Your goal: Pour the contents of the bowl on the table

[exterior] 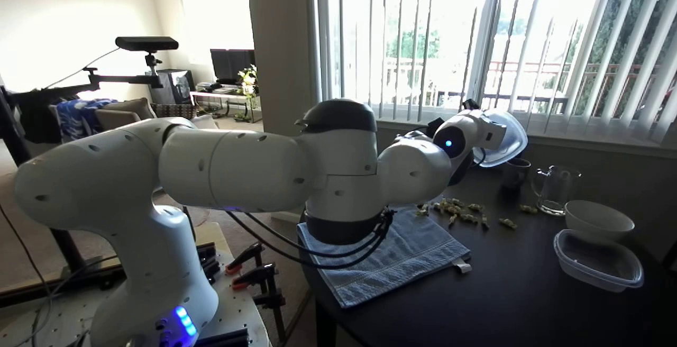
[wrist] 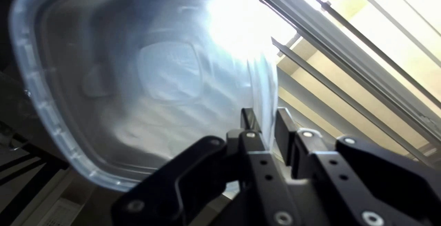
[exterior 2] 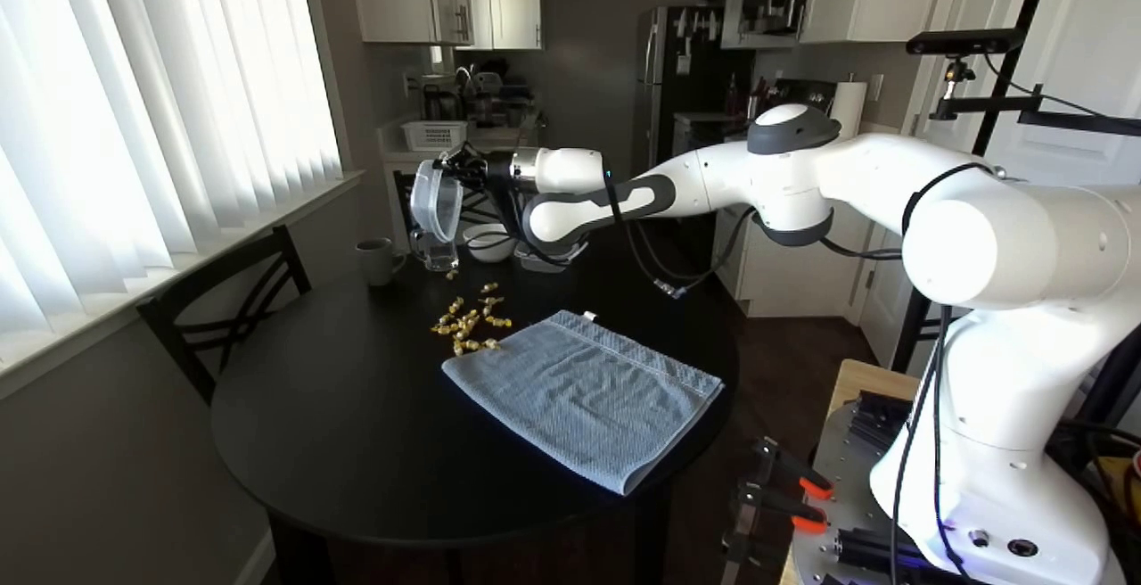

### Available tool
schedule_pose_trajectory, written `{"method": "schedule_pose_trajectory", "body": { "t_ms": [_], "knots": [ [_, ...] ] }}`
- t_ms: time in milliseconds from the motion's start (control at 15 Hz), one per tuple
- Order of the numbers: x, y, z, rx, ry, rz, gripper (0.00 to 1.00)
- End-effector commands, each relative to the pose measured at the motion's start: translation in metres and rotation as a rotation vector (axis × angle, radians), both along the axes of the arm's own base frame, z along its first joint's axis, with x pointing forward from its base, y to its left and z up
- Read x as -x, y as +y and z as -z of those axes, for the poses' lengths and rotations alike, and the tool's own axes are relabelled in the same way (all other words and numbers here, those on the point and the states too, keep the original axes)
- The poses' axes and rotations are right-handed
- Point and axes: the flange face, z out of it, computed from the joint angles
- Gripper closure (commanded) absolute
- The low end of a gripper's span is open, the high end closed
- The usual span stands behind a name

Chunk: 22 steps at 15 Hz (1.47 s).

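Note:
The bowl is a translucent white plastic container, seen in both exterior views (exterior: pixel 509 140) (exterior 2: pixel 437 201) and in the wrist view (wrist: pixel 46 107). It hangs above the table, tilted steeply onto its side. My gripper (exterior 2: pixel 461 163) is opening at its wall near the rim; in the wrist view the fingertips (wrist: pixel 267 121) stand on either side of that wall. The bowl's inside looks empty. The contents (exterior: pixel 459 210) (exterior 2: pixel 468 322), tan and golden-brown bits, lie scattered on the dark table (exterior: pixel 497 289) (exterior 2: pixel 357 424). In an exterior view the arm hides most of the gripper.
A blue-grey towel (exterior: pixel 391 257) (exterior 2: pixel 588 398) lies beside the bits. A dark mug (exterior: pixel 514 175), a glass mug (exterior: pixel 558 191), a white round bowl (exterior: pixel 597 220) and a clear tub (exterior: pixel 597 259) stand on the table. A window with blinds (exterior: pixel 423 45) is close behind the hanging bowl.

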Motion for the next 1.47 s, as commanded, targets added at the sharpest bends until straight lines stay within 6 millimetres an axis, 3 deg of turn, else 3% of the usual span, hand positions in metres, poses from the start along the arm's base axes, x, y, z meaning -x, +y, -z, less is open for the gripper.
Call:
{"method": "schedule_pose_trajectory", "body": {
  "t_ms": [0, 133, 1400],
  "knots": [
    [0.0018, -0.0001, 0.0009, 0.000, 0.002, -0.004, 0.74],
    [0.0025, 0.0015, 0.0008, -0.001, 0.002, -0.008, 0.67],
    [0.0025, 0.0027, -0.0005, 0.000, 0.001, -0.010, 0.67]
  ]
}}
